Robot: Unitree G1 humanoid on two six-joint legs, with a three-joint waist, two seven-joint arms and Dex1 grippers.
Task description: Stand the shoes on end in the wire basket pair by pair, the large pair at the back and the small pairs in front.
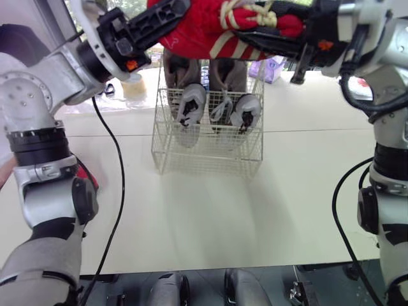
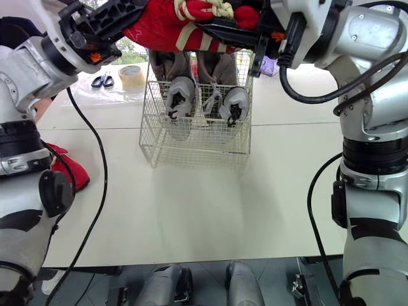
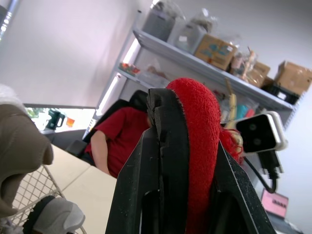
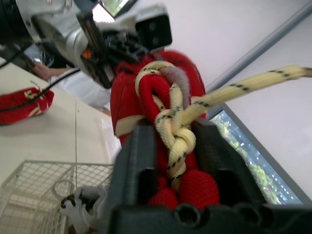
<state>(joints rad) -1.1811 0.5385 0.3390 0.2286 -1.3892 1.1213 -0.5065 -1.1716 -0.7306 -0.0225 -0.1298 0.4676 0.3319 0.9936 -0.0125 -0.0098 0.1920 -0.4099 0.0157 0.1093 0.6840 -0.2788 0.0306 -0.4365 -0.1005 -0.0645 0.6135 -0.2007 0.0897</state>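
Left gripper [image 1: 167, 18], right gripper [image 4: 175, 156] clamp red shoe [image 1: 204, 32] between them; raised over wire basket [image 1: 207, 150].

Held up in the air, the red shoe [image 1: 204, 29] is bright scarlet with cream stripes along its side. Its lace [image 4: 253, 85] is pale yellow flecked with black. The left claw [image 3: 190, 126] and right claw [image 4: 175, 134] pinching it are matte black, each with a small orange mark near its base. A second shoe [image 2: 67, 167] of the same red lies on the cream bench [image 1: 210, 217]. The wire basket [image 1: 207, 156] is white. Inside it the small shoes [image 1: 191, 105] are light grey with black trim and whitish laces, and the large pair [image 1: 175, 73] behind them is a dull taupe-brown.
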